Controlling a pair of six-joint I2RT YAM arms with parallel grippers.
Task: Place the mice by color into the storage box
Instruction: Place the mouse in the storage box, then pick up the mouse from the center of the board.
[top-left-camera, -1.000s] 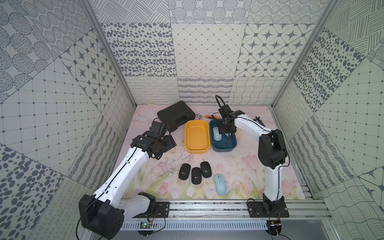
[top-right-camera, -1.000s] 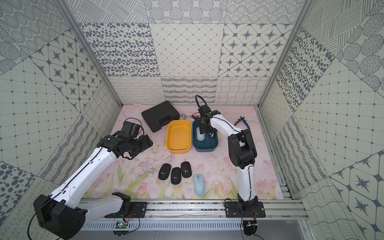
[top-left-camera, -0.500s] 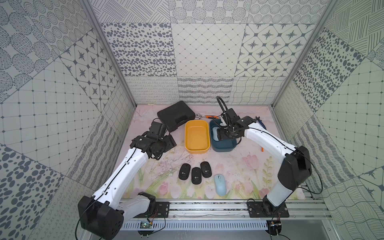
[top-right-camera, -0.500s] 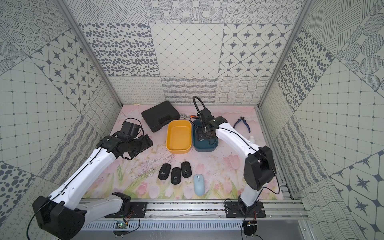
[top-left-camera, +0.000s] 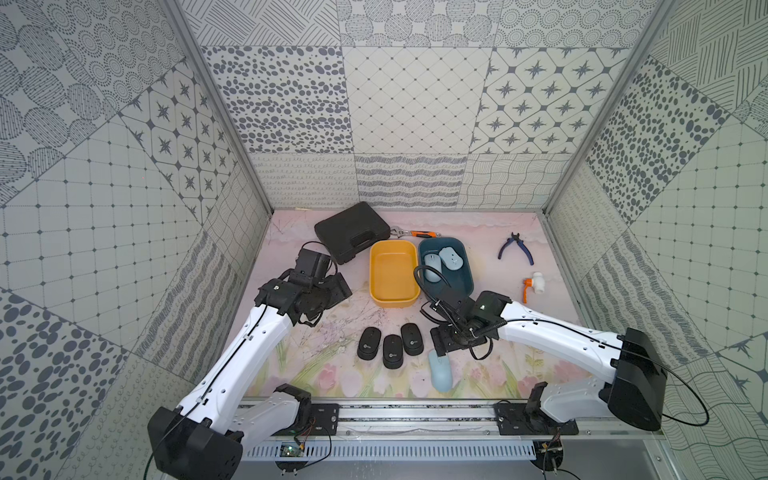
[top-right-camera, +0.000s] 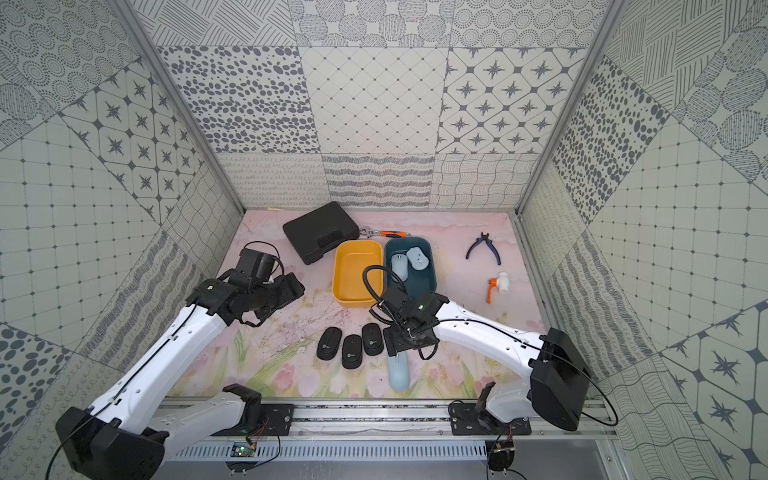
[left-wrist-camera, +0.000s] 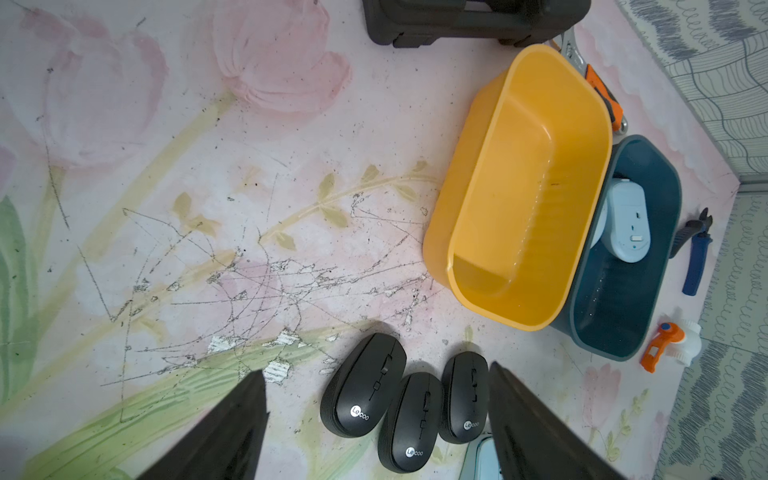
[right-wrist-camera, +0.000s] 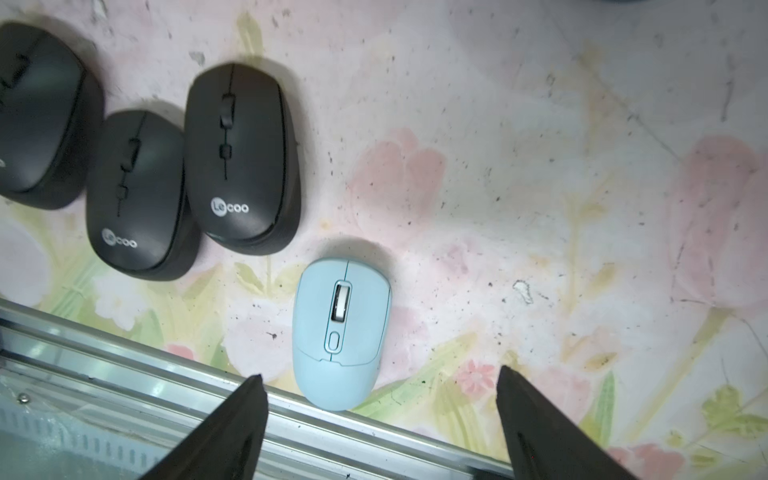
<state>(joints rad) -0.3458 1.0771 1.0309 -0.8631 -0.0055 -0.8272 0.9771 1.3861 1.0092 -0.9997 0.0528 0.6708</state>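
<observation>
The right gripper (right-wrist-camera: 380, 372) stands wide and holds nothing; the pale blue mouse (right-wrist-camera: 340, 332) lies on the mat in line with the gap between its fingers, touching neither; the left gripper (left-wrist-camera: 376, 368) is parted and empty, with the three black mice (left-wrist-camera: 409, 422) side by side just ahead of its tips; two more pale blue mice (top-left-camera: 432, 266) lie in the teal box (top-left-camera: 470, 266), well beyond the right gripper.

Floral tabletop (top-left-camera: 486, 232): yellow bin (top-left-camera: 392, 270), teal bin (top-left-camera: 459, 282) touching it, black case (top-left-camera: 353, 232) behind, black mice (top-left-camera: 392, 351) and blue mouse (top-left-camera: 441, 372) in front.
</observation>
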